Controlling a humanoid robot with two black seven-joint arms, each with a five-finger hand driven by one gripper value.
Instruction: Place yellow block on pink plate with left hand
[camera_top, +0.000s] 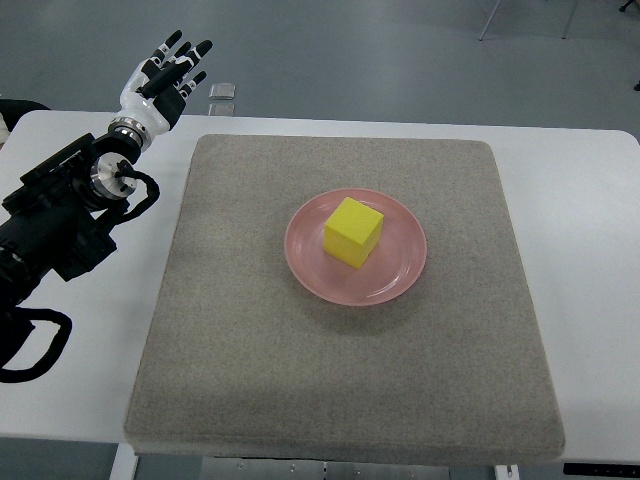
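A yellow block (353, 231) sits on the pink plate (400, 275), near the middle of the plate. The plate rests on a grey mat (250, 330). My left hand (170, 72) is raised at the far left corner of the table, well away from the plate, its fingers spread and holding nothing. The black left arm (60, 215) runs in from the left edge. No right arm shows.
The mat lies on a white table (590, 260) whose far edge runs along the top. A small grey object (222, 92) lies on the floor just beyond the table, beside my hand. Metal legs (490, 20) stand at the far right.
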